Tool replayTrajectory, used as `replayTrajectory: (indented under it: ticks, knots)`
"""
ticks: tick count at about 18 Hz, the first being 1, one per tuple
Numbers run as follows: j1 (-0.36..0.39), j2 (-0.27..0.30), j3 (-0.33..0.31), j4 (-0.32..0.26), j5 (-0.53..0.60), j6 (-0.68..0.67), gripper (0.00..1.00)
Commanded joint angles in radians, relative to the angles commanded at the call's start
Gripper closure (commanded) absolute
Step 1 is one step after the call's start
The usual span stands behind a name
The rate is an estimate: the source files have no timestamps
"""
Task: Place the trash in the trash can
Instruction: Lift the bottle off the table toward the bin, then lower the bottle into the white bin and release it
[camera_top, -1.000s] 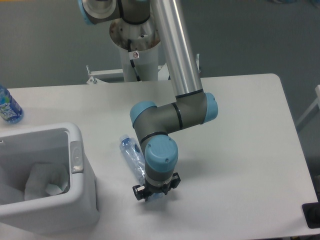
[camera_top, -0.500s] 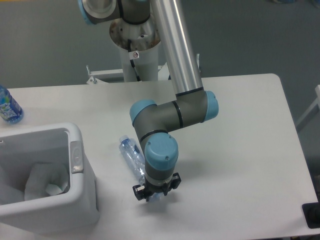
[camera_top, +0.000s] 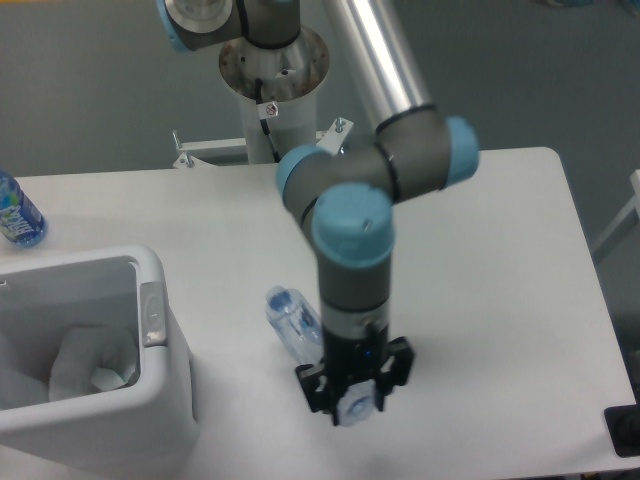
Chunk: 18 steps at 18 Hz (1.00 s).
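The crushed clear plastic bottle (camera_top: 295, 322) slants from its base at the upper left down into my gripper (camera_top: 355, 408). The gripper points downward and is shut on the bottle's lower end. The bottle looks lifted off the white table. To the left stands the white trash can (camera_top: 160, 345) with a small grey latch on its right wall. A crumpled white wrapper (camera_top: 95, 365) lies inside the can. My gripper is well to the right of the can, near the table's front edge.
An intact blue-labelled water bottle (camera_top: 15, 215) stands at the far left edge of the table (camera_top: 500, 260). The arm's base column (camera_top: 275, 90) rises behind the table's back edge. A dark object (camera_top: 625, 430) sits at the lower right corner.
The arm has risen and shifted right, closer to the camera. The crushed bottle has moved with the gripper, up and to the right of where it lay.
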Motion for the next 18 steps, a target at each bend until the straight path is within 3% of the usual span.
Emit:
replayTrajectory:
  ticks: [3,6,12,18]
  knots:
    - [-0.003,0.02,0.052,0.046,0.0,-0.006,0.37]
    - [-0.024,0.057,0.055,0.129,0.0,-0.031,0.37]
    - [-0.136,0.132,0.062,0.138,0.002,-0.04,0.37]
    - [-0.23,0.15,0.057,0.15,0.003,-0.038,0.38]
